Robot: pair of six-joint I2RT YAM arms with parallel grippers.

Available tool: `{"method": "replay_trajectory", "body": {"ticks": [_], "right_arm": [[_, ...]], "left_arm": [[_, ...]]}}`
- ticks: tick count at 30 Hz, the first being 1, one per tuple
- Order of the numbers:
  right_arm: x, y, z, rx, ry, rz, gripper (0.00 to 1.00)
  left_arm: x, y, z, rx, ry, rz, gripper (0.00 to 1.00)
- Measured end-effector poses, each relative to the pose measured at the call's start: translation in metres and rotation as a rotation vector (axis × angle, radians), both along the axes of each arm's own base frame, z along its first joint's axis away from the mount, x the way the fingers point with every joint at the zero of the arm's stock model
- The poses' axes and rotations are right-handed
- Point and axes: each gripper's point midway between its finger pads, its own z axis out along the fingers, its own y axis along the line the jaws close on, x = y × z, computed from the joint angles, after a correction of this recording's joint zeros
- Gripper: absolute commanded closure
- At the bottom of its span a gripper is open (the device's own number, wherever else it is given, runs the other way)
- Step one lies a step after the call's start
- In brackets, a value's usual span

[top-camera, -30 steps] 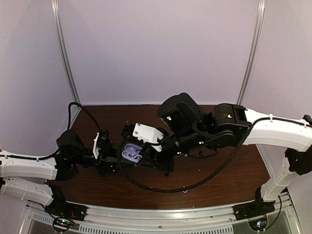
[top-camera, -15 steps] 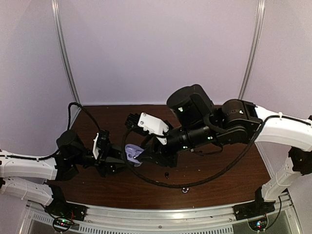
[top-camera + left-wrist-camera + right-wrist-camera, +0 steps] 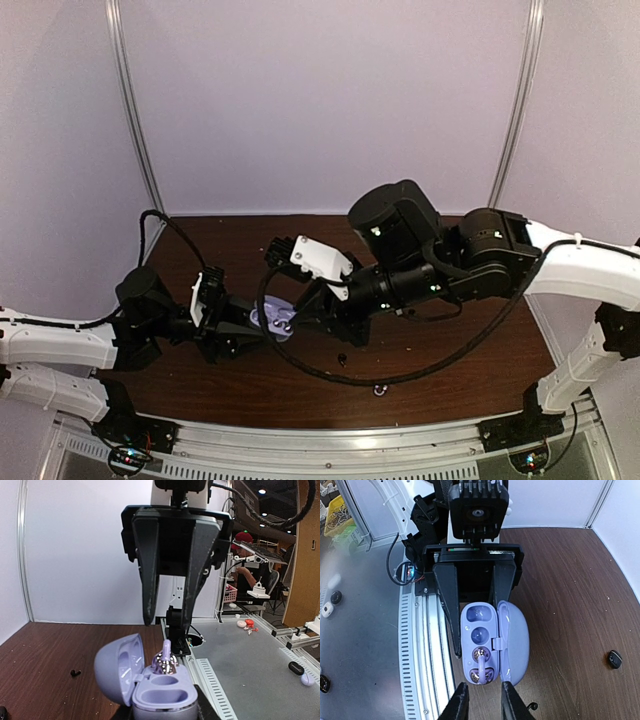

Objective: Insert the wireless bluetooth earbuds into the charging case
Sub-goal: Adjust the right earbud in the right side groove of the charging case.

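One lavender charging case [image 3: 479,630] is sitting clamped between the fingers [image 3: 448,605] of the left gripper [image 3: 250,326]. The left gripper is closing narrowly on the case body and holding it over the dark wooden table [image 3: 570,580]. The hinged lid [image 3: 117,672] is standing open to one side, exposing the sockets.

One lavender-silver earbud [image 3: 164,661] is resting in the socket farther from the left wrist. Its shiny bulb is facing down and its stem is pointing up, projecting above the case rim rather than lying flush. The near socket [image 3: 165,696] is showing empty.

The right gripper [image 3: 167,624] is hanging directly above that earbud. Its jaws are standing a narrow gap apart with nothing between them, and the fingertips are staying clear of the stem.

One black earbud [image 3: 342,358] is lying on the table, apart from the case, on the right arm's side.

Two further small objects are lying on the grey bench [image 3: 250,670] beyond the table edge, a black item [image 3: 296,667] and a lavender item [image 3: 307,679]. Both are appearing too small to identify.
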Motion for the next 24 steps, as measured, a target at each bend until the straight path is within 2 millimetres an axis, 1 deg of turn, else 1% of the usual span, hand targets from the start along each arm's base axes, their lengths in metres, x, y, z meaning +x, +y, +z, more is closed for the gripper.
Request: {"method": "replay_trajectory", "body": {"ticks": [8,14,20,24], "right_arm": [[0.0,0.002,-0.002,-0.003,0.002,0.003,0.8],[0.001,0.005,-0.009,-0.019,0.006,0.003,0.83],[0.001,0.008,-0.017,-0.036,0.009,0.005,0.93],[0.002,0.009,-0.02,-0.044,0.009,0.005,0.95]], "left_arm": [[0.0,0.0,-0.001,0.003,-0.001,0.0,1.0],[0.0,0.0,-0.002,0.005,-0.006,0.001,1.0],[0.0,0.0,-0.002,0.007,-0.005,0.001,1.0],[0.0,0.0,-0.004,0.012,-0.007,0.002,1.0]]}}
